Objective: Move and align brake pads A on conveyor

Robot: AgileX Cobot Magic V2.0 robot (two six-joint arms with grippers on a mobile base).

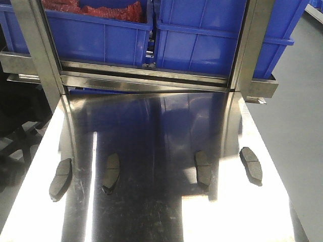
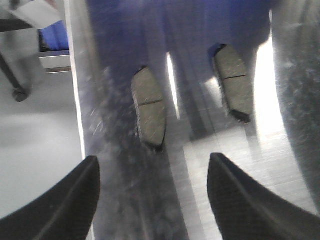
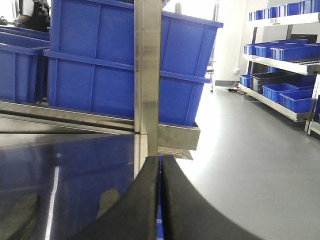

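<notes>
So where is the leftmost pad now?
Front view: the leftmost pad lies on the steel table near its left edge, a second pad just right of it.

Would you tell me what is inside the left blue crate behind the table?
Crumpled red material shows at the top of the left blue crate; its wall hides anything beneath.

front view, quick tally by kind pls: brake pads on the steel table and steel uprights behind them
brake pads: 4
steel uprights: 2
total: 6
</notes>
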